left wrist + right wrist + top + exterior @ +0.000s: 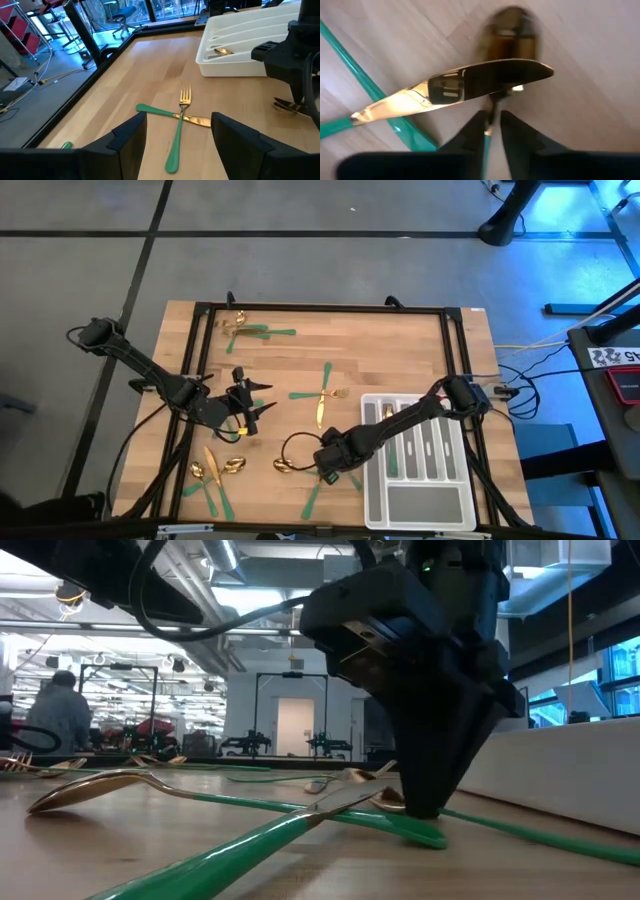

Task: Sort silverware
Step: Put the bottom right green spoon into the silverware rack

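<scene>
The silverware, gold-headed with slim green handles, lies scattered on the wooden table [400, 350]. At the front centre my right gripper [325, 467] points down and is shut on a spoon [512, 35]. A knife's blade [485, 80] lies across that spoon's neck. My left gripper [247, 395] hovers open at the table's left. Ahead of it a fork [183, 107] lies crossed over a knife [197, 120]. The pale grey tray [372, 500] sits at the front right. My right gripper pinches the spoon's thin neck [490, 117], where the gold meets the green handle, between its two fingertips [475, 132]. The fingers come from above, pointing down, one on each side of the handle. The spoon lies on the table, and the knife's blade crosses it just beyond the fingertips.
More silverware lies at the front left [210, 470] and at the far left [245, 330]. A loose green handle [312, 498] lies near the front edge. The tray holds a spoon [430, 448]. A black frame [330, 308] rims the table. People show in the room behind [60, 710].
</scene>
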